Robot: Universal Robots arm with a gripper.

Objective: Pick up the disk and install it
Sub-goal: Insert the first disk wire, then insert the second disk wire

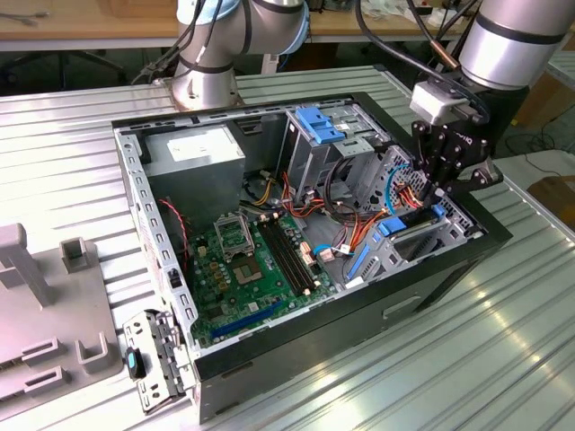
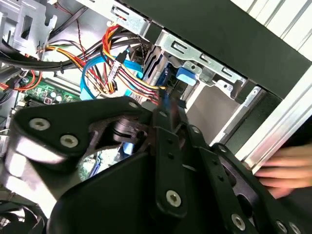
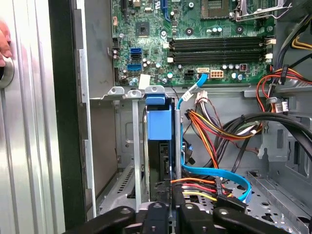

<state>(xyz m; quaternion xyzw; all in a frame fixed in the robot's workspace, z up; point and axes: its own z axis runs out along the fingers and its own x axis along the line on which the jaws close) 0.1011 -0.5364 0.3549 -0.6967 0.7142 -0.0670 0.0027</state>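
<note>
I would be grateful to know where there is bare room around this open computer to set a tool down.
The ribbed table is bare in front of the computer case and along the exterior view's right. Behind the case, the arm's base takes room. On the exterior view's left, a grey fixture and loose metal bracket crowd it. Inside, cables and the claw by the disk leave little.

The arm (image 1: 517,40) is showing a fat silver-grey tube with a dark band ringing it near the top. A second joint (image 1: 229,40) behind the case is gleaming the same silver, with pale blue caps. Black cables (image 1: 404,45) are looping down to a small light-grey box (image 1: 437,101) at the wrist. Below it the gripper (image 1: 449,180) is looking all matt black: flat linked plates with white lettering I can't make out. In the second wrist view those black links (image 2: 165,170) are carrying round silver screw heads (image 2: 173,197) at the pivots.
</note>
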